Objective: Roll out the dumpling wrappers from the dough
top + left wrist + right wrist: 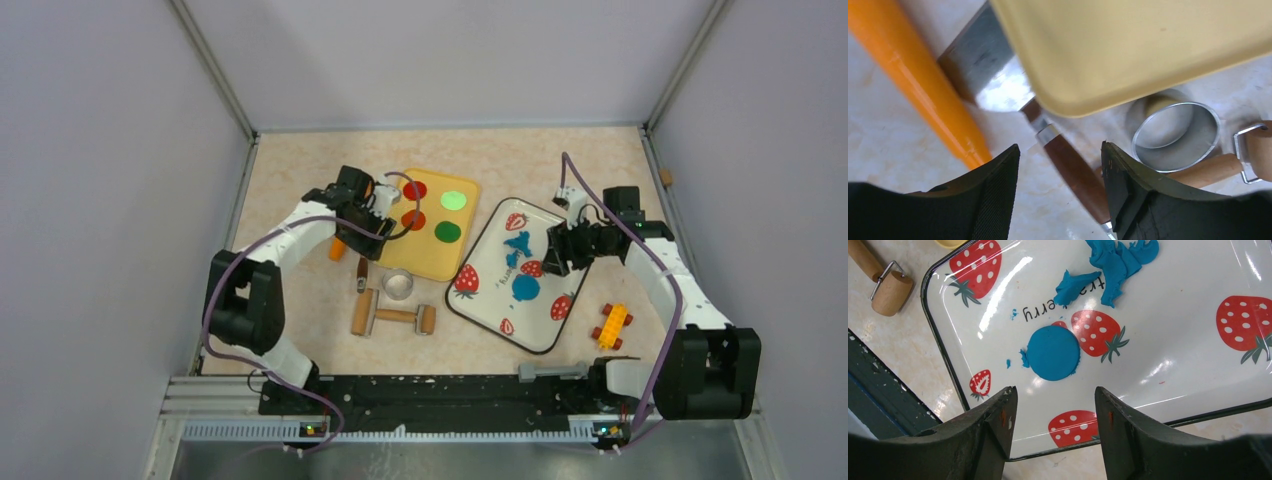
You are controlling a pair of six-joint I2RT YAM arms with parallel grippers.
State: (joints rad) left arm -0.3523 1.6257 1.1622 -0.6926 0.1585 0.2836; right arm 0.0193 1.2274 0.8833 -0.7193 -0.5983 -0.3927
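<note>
Evidently soft and tearable, the dumpling wrapper (1053, 352) is lying flat just ahead of the released right gripper (1053, 395), so an edge pinch is looking safest.

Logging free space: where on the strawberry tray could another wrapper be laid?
A bare patch of tray, bordered by the round wrapper, the ragged dough and the tray's rim. Crowded around the dough by the lettering.

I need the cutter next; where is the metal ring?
In the top view, the metal ring sits left of centre, between the yellow tray and the wooden roller.
</note>
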